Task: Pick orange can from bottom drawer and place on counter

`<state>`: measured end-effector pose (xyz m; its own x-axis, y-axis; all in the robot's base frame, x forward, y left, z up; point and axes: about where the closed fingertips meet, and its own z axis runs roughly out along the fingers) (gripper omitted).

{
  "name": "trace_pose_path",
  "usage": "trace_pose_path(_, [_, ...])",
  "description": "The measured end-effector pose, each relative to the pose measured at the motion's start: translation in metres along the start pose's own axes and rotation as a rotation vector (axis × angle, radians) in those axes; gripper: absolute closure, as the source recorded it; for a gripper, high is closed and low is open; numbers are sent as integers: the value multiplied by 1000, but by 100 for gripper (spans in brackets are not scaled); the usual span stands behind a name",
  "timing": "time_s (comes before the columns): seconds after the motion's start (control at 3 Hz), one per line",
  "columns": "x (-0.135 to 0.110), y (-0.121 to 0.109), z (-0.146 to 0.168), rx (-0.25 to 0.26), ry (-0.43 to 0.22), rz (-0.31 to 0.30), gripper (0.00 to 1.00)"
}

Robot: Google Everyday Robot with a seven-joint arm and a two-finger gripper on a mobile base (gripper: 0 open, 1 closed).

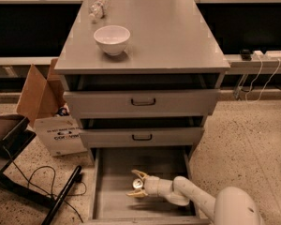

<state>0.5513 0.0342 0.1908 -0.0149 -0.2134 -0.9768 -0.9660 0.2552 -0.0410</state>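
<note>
3 drawers (pixel 143 102), 1 orange can (pixel 138 184), 1 bowl (pixel 112 39), 1 bottle (pixel 98 7), 1 end effector (pixel 133 183) in bottom drawer (pixel 110 193)

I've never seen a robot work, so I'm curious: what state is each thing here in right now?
hand: open, down in the bottom drawer, fingers either side of the can.
can: upright on the drawer floor.
bottom drawer: pulled open.
middle drawer: ajar.
top drawer: ajar.
bowl: upright on the counter.
bottle: lying on its side.
box: flap open.
</note>
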Motion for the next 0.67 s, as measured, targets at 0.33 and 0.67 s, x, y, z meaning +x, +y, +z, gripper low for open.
trace_pose_path(0.33, [0,0,0,0,0,0,70])
trace_pose_path(0.67, [0,0,0,0,0,0,94])
